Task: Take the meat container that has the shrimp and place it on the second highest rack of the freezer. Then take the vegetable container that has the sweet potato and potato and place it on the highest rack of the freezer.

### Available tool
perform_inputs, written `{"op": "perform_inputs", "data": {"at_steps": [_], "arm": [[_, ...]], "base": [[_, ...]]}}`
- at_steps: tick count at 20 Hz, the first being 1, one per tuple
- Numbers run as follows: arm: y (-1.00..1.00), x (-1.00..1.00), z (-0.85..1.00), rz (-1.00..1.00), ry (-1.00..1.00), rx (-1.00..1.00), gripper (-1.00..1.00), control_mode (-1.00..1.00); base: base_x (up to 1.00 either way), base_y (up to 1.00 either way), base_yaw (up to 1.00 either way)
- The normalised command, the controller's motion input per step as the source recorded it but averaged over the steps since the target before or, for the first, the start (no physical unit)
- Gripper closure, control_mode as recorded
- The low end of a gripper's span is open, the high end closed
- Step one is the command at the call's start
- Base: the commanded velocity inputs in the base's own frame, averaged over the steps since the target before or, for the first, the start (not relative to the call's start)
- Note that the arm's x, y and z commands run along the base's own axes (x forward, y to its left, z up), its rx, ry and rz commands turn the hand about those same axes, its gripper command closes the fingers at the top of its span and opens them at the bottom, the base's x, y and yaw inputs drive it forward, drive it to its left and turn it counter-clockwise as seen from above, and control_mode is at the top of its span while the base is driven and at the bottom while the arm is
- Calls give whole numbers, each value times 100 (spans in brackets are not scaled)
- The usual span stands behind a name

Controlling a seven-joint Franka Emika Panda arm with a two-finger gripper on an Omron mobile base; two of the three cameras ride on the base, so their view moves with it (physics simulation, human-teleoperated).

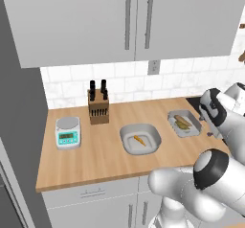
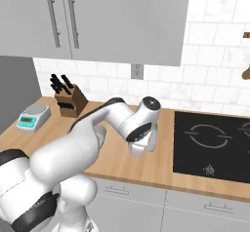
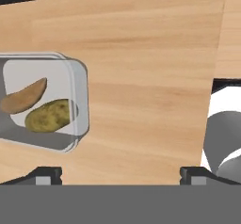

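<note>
The meat container (image 1: 152, 132), a wide rounded grey tray, sits mid-counter with the small orange shrimp (image 1: 139, 140) inside. To its right lies the vegetable container (image 1: 190, 131), smaller and rectangular. In the hand view that vegetable container (image 3: 81, 96) is at the left, holding the sweet potato (image 3: 23, 96) and the potato (image 3: 49, 116). My gripper (image 3: 120, 176) hovers over bare wood just beside this tray, open and holding nothing. The freezer (image 1: 19, 126) shows as a grey side panel at the counter's left end. Its racks are out of view.
A knife block (image 1: 98, 108) stands at the back of the counter and a kitchen scale (image 1: 68, 132) at its left. A black cooktop (image 2: 215, 145) lies right of the wood. Upper cabinets (image 1: 129, 16) hang above. My own arm crosses the counter's front right.
</note>
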Motion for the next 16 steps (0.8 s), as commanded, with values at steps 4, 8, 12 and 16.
{"op": "perform_inputs", "data": {"at_steps": [4, 8, 12, 16], "arm": [[-15, 2, -29, 0, 6, 7, -100, -100], [-27, 11, -10, -4, 0, 1, -100, -100], [-6, 0, 0, 0, 0, 3, -100, -100], [1, 0, 0, 2, 0, 0, -100, -100]], "base": [[0, 0, 0], [0, 0, 0], [0, 0, 0], [0, 0, 0]]}}
